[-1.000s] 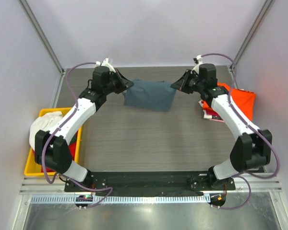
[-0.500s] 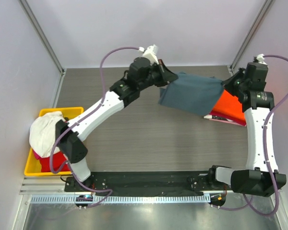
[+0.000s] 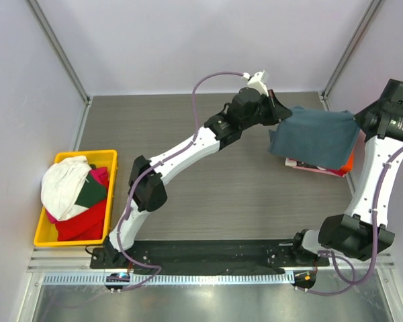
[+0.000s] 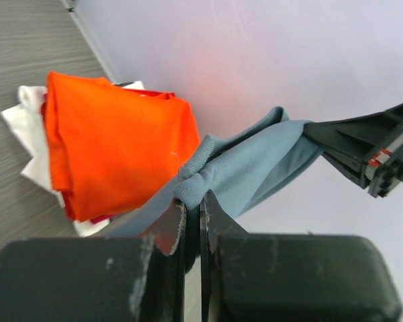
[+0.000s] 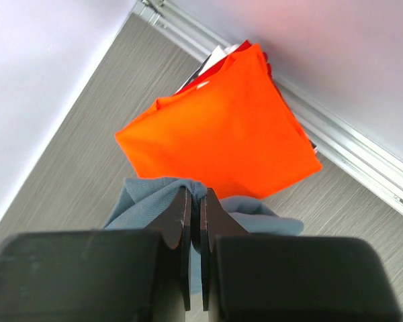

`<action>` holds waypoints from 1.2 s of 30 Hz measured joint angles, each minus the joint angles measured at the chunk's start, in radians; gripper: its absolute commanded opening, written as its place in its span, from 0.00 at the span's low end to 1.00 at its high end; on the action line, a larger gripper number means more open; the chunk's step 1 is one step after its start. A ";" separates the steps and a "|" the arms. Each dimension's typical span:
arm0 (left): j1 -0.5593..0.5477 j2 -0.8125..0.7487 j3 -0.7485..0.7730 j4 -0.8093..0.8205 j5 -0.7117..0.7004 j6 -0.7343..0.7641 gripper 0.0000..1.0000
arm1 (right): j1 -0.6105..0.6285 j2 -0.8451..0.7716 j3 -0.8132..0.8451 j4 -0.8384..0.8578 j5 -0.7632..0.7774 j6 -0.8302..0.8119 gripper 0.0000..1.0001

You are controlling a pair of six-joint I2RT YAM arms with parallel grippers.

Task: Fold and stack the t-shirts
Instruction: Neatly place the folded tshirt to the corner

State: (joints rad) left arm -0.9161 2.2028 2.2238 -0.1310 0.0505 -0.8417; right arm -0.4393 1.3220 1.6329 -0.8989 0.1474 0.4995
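Nearest the arm bases, on the left, the yellow bin (image 3: 47,239) holds the shirts yet to be folded: a white tee (image 3: 64,184) bunched on top, a dark green tee (image 3: 93,192) beside it and a red tee (image 3: 80,227) underneath. The middle of the worktop (image 3: 221,194) carries no shirt.

Farther back on the right, the blue-grey tee (image 3: 316,137) hangs in the air, stretched between the two arms. The left tool (image 4: 193,208) is clamped on a bunched corner of it, and the right tool (image 5: 193,201) is pinched shut on the opposite corner. The cloth sags between them and drapes over the folded pile at the far right edge. That pile is topped by the orange tee (image 5: 221,134), with white and red layers showing beneath it.

The blue-grey tee looks light, limp and not slippery. It will probably keep no shape of its own and will swing or crumple if one corner is let go first. Corner holds like these suit it, because they keep the edge taut, so it could likely be lowered flat onto the orange tee.
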 measured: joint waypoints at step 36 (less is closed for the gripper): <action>-0.048 0.407 0.256 0.442 -0.137 -0.164 0.00 | -0.147 0.268 0.100 0.032 0.011 0.033 0.01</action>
State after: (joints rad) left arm -0.9646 2.6095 2.4802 0.3107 -0.0864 -1.0058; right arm -0.5865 1.5898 1.7325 -0.8669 0.1585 0.5327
